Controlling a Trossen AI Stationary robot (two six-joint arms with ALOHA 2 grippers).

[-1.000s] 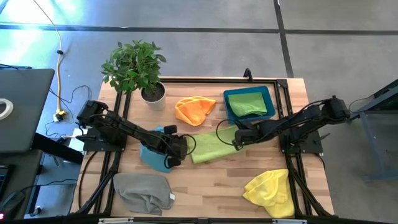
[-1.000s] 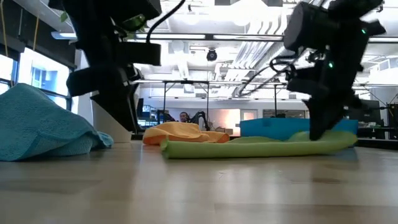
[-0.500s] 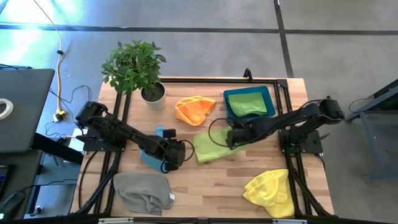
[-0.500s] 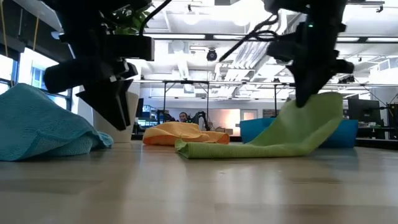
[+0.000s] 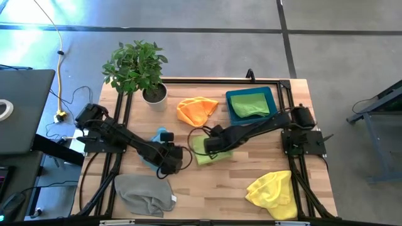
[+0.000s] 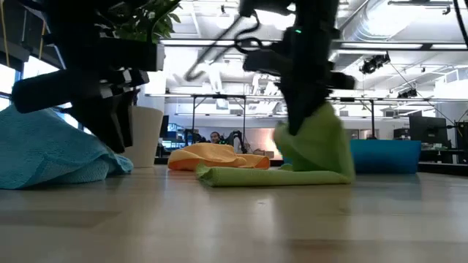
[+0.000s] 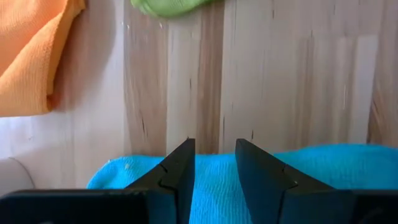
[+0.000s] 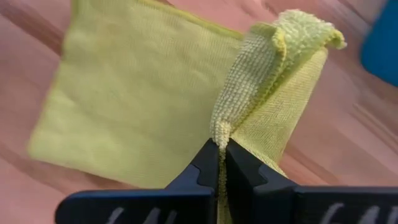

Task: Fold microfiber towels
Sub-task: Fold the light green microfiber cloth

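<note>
One green towel (image 5: pixel 250 105) fills the blue bin (image 5: pixel 271 94); right hand (image 8: pixel 221 147) clamps the lime towel (image 8: pixel 130 106)

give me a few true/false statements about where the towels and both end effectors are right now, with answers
1. The right end effector pinches the lime green towel and holds its edge off the table. True.
2. The green towel lies in the blue bin. True.
3. The left end effector grips the orange towel. False: it holds nothing, fingers apart over the light blue towel.
4. The yellow towel sits beside the potted plant. False: it lies near the table's front right corner.
5. The grey towel is folded flat. False: it lies crumpled.
</note>
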